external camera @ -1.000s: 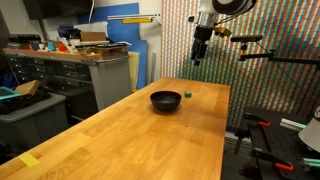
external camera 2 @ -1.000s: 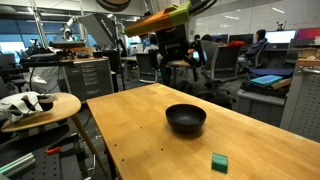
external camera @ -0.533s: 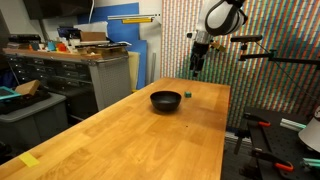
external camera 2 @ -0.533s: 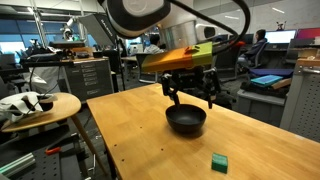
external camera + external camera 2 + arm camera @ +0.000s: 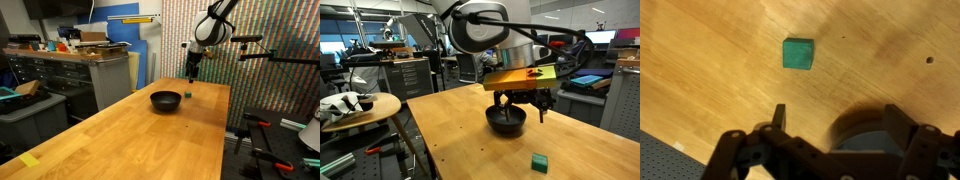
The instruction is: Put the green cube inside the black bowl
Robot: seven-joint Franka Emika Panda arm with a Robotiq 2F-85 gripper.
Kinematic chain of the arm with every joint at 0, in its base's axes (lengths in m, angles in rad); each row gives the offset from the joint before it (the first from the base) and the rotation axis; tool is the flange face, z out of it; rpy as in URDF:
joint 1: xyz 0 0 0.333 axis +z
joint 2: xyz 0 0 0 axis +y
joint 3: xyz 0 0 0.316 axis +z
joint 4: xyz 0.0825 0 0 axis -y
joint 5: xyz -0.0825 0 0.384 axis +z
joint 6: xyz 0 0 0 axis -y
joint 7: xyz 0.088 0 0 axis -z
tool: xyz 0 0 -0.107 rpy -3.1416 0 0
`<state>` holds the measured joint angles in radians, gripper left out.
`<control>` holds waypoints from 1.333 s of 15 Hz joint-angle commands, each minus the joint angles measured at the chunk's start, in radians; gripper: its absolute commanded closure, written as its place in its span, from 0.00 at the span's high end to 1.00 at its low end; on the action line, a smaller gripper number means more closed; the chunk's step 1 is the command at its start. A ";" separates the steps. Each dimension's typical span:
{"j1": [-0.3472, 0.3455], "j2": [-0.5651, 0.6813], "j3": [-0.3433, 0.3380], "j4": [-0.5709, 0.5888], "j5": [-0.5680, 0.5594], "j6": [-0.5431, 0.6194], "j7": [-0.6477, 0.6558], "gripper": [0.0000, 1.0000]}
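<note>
Within the last second the arm has swung in from high beyond the far edge of the desk [image 5: 150,140] and come down. The gripper [image 5: 521,108] now hangs low over the wood, above and to the side of the black bowl [image 5: 506,122]. Its jaws stand wide apart and hold nothing. In the wrist view the two fingers are spread, with only part of the bowl and bare wood between them.

The green cube [image 5: 797,53] has not moved, and neither has the bowl. The cube lies flat on the desk just beside the bowl, apart from it, and both sit near the far edge of the desk in an exterior view. In the wrist view the cube lies ahead of the fingers and off to one side, not between them.

So the change is all in the arm: this looks like the approach, with the pick-up not yet begun and the task hardly started. As I judge it, the gripper sits more over the cube than over the bowl. The next move probably calls for a short shift toward the cube until it lies between the fingers, and only then a straight drop and a close.

The cube is small against those wide jaws, so the line-up has to be close. The bowl stands so near that a descending finger might catch its rim and push it across the desk
</note>
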<state>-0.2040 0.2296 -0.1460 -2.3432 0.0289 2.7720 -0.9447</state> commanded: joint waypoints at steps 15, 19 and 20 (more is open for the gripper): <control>-0.157 0.281 0.064 0.287 -0.033 -0.098 -0.038 1.00; -0.158 0.308 0.058 0.304 -0.046 -0.125 -0.024 1.00; -0.160 0.313 0.058 0.307 -0.045 -0.134 -0.022 1.00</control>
<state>-0.3424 0.5199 -0.0985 -2.0789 0.0056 2.6846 -0.9773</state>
